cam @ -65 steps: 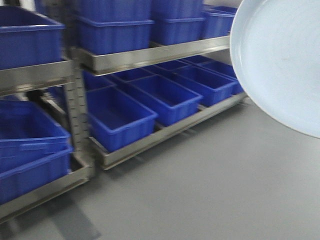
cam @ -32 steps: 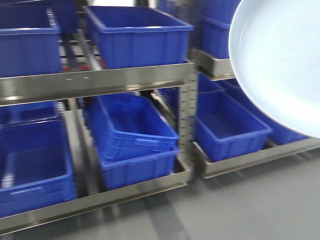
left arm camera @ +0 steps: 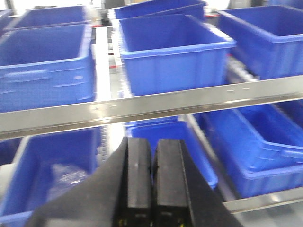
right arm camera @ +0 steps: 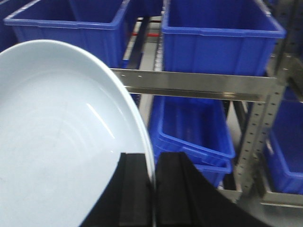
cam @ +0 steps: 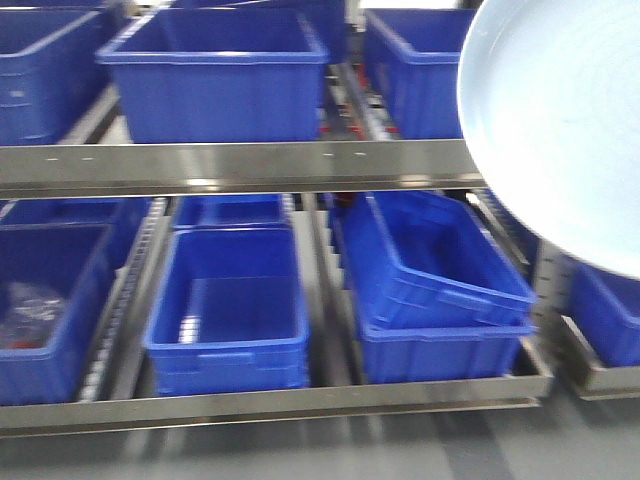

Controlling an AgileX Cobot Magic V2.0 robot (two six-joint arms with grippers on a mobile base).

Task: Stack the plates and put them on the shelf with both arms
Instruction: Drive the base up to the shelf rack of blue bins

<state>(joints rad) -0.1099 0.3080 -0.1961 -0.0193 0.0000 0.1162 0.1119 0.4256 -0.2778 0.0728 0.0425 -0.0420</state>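
Across the upper right of the front view, I see a pale plate (cam: 560,130) tilted up with its face toward the camera. It covers part of the steel shelf rail (cam: 240,165) and the blue bins (cam: 215,75) behind it. One tilted bin (cam: 440,265) sits nested in another at lower right.

From the left wrist view, my left gripper (left arm camera: 154,144) is clenched on nothing, fingers pressed together at bottom centre.

From the right wrist view, my right gripper (right arm camera: 154,161) is grasping the plate (right arm camera: 57,142) by its rim, and the dish fills the left half.
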